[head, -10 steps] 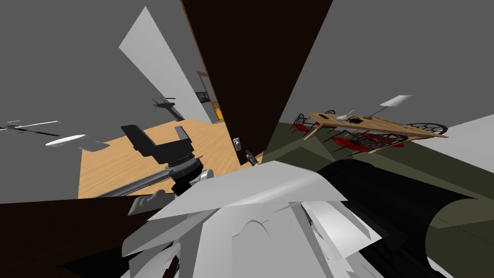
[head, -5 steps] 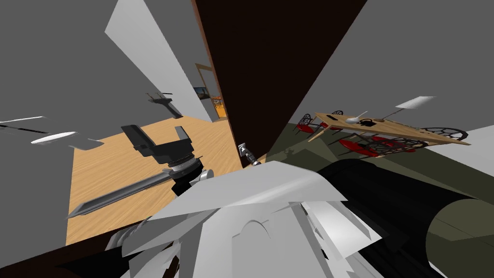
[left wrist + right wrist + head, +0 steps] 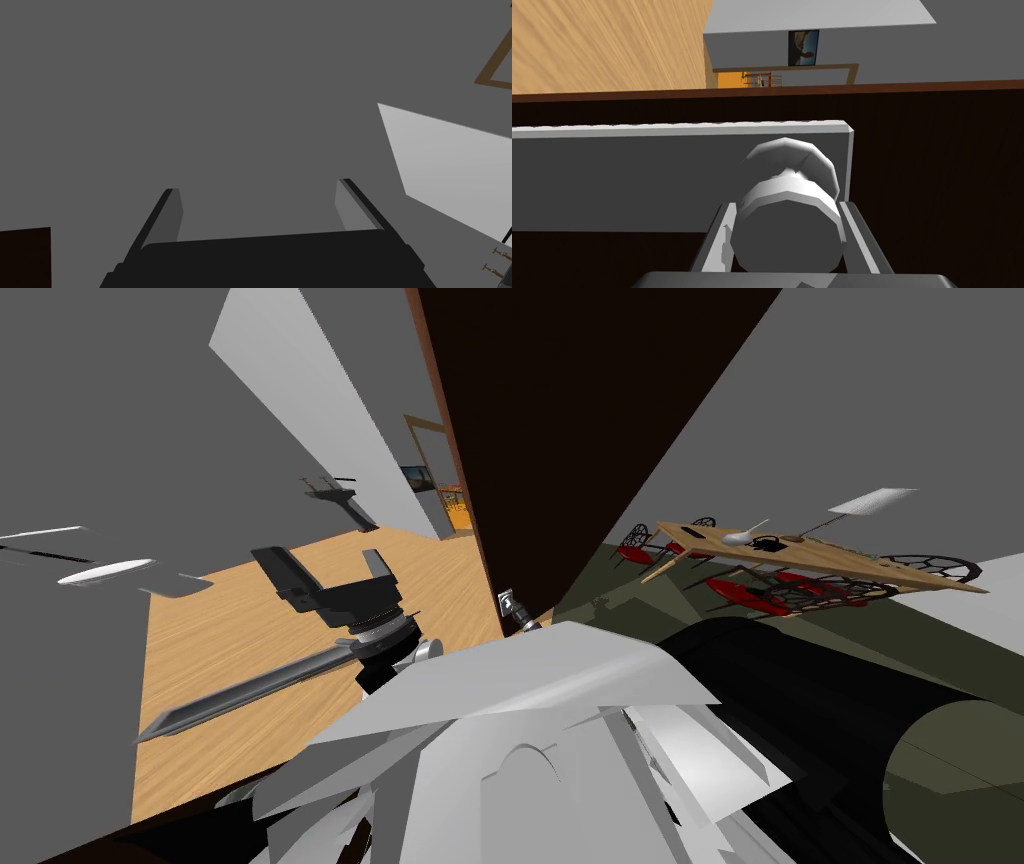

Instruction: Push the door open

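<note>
Wood floor [image 3: 250,618] left, dining table [image 3: 800,550] far right. Dark brown door [image 3: 560,438] between them, partly open. Right gripper [image 3: 787,212] clamped on its grey knob [image 3: 786,245]. Left gripper [image 3: 325,573] idle over wood floor, fingers apart. Judged: push underway, wider swing left.

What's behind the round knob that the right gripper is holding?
Behind the knob, gripped by the right gripper, lies a flat grey plate, mounted on the dark brown door. The knob's round end covers the spot where its stem meets the plate.
</note>
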Controlling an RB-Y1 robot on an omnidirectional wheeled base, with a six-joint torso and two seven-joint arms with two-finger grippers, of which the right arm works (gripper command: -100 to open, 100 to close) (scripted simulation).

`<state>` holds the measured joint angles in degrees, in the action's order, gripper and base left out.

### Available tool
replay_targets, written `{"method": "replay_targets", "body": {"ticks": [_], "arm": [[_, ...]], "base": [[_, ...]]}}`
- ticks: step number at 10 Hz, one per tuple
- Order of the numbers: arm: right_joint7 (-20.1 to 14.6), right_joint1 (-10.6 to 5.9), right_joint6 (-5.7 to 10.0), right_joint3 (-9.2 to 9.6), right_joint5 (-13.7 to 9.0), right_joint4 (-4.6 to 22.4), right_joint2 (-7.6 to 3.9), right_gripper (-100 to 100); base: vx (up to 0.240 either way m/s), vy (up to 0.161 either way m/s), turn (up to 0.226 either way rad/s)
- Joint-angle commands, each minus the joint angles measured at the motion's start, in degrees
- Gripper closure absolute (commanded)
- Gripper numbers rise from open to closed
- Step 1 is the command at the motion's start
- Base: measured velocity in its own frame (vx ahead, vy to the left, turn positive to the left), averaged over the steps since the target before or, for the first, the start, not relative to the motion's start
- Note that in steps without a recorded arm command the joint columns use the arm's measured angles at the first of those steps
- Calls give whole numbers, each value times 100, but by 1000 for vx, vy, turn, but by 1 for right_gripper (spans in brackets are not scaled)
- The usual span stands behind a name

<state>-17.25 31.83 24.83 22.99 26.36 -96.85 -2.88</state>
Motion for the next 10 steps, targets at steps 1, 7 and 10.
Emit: {"method": "replay_targets", "body": {"ticks": [1,7,10], "arm": [[-1,11,0,1,0,5,-6,100],[219,133,-49,57,-48,8,-43,100],[383,215,-74,101,-84,-1,79,100]], "base": [[-22,-9,-5],[100,46,-119],[200,126,-205]]}}
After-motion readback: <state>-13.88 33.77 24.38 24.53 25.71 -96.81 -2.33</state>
